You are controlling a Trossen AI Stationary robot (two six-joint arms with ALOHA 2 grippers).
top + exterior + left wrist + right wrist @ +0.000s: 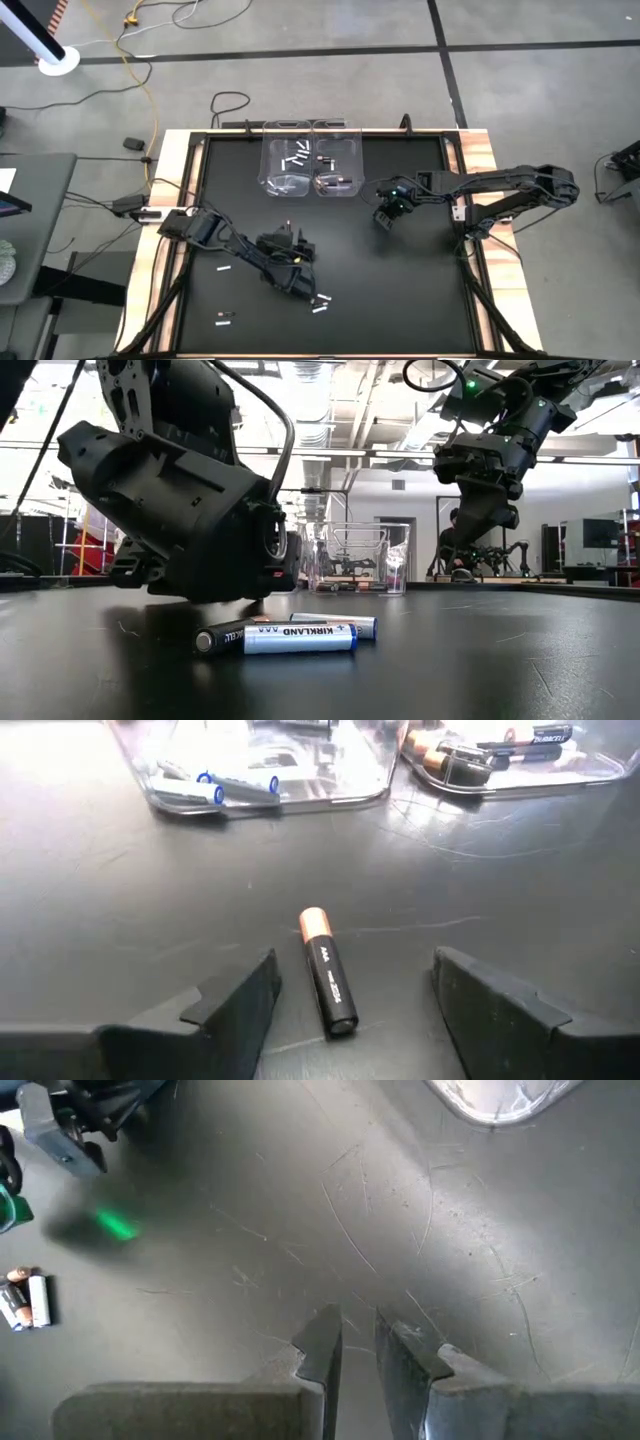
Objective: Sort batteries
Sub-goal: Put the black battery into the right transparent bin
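- The left gripper [355, 1005] is sitting low over the matte black tabletop [400, 290] in the lower middle of the overhead frame, its two blocky dark fingers [240, 1005] standing wide apart.
- A slim dark AAA battery with a copper-coloured end [327, 970] is lying on the table between those fingers, touching neither; its far end is pointing toward the bins.
- Three more batteries [285, 635] are lying close together on the table in the lower middle of the low view, smooth cylinders, two with white-and-blue labels and one black, just in front of the left arm's bulky black housing, which is hiding whatever is behind it.
- A small dark battery and a small white one [224, 318] are showing in the lower left of the overhead frame, and another [224, 267] is lying a little higher up; all are too small to read.
- Two clear plastic bins [310, 160] with rounded corners are standing side by side at the table's upper middle; white-and-blue cells [215, 788] are lying in one and dark copper-ended cells [470, 755] in the other, both bins being cut off by the wrist frame's top edge.
- The right gripper [358, 1342] is hanging above scratched bare tabletop at the middle right of the overhead frame, its fingers nearly together with a narrow gap and nothing between them.
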